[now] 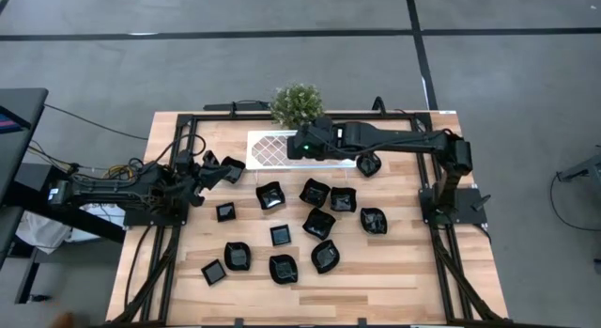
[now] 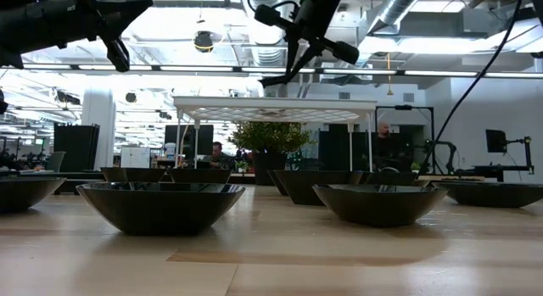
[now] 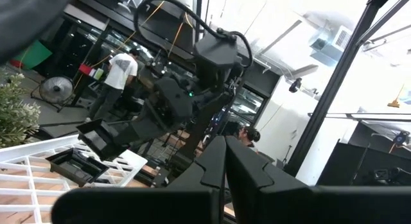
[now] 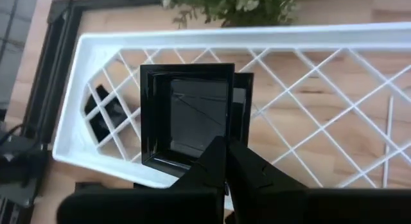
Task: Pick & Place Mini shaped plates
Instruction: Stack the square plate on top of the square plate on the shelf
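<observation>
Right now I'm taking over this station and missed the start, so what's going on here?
The right gripper, shut on a square black plate, holds it over the white lattice tray at the table's far edge, beside the potted plant. The left gripper is shut and sits at the table's left side near another black plate. About a dozen more mini plates lie scattered on the wooden table.

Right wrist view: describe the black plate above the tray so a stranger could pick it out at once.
Find the white lattice-patterned rectangular tray at the table's far edge, beside the small green potted plant. Roughly over its middle, the right tool is shut on a glossy black square plate. It alone is held up; one other black plate lies on the tray, the rest on wood.
</observation>
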`<action>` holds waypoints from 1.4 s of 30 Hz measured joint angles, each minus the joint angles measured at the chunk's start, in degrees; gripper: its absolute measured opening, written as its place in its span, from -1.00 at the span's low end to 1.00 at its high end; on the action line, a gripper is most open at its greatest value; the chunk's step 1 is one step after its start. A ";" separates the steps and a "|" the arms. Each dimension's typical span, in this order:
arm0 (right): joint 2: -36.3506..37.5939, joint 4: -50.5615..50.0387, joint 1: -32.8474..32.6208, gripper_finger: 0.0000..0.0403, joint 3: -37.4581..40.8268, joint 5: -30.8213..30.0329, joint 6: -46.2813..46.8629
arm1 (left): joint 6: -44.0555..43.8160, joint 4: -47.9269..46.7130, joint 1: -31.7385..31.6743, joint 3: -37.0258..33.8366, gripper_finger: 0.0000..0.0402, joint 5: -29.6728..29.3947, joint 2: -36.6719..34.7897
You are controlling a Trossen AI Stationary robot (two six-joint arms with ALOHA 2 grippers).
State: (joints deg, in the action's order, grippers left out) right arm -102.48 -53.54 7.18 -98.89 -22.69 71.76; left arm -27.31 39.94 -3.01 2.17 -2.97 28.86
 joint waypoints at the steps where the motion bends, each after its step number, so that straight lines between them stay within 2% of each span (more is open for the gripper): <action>1: 0.00 0.19 -0.04 -1.00 0.00 -0.73 0.11 | 0.02 0.00 0.01 0.00 -0.94 0.00 0.00; 15: 0.00 4.78 0.99 -1.00 0.00 -0.59 -4.75 | 0.02 0.38 0.00 0.00 -0.94 0.00 0.02; 24: 0.10 9.73 1.27 -1.00 0.00 3.72 -9.41 | 0.01 0.77 0.02 0.00 -0.94 0.00 0.00; 29: 0.09 17.45 3.29 -1.00 -0.02 7.56 -14.32 | 0.01 0.90 0.02 0.00 -0.94 0.00 0.02; 34: 0.13 15.85 1.74 -1.00 -0.01 9.09 -15.35 | 0.01 1.11 0.01 0.00 -0.94 -0.01 0.00; 39: 0.17 21.35 3.81 -1.00 -0.11 11.45 -19.14 | 0.01 1.30 0.02 0.00 -0.94 -0.01 0.01; 42: 0.92 16.72 4.52 -1.00 0.03 11.94 -19.81 | 0.00 1.37 0.01 0.00 -0.94 -0.02 0.01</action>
State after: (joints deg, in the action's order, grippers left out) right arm -101.56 -36.82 11.70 -98.86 -10.76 51.95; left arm -27.31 41.31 -2.99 2.17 -2.98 28.87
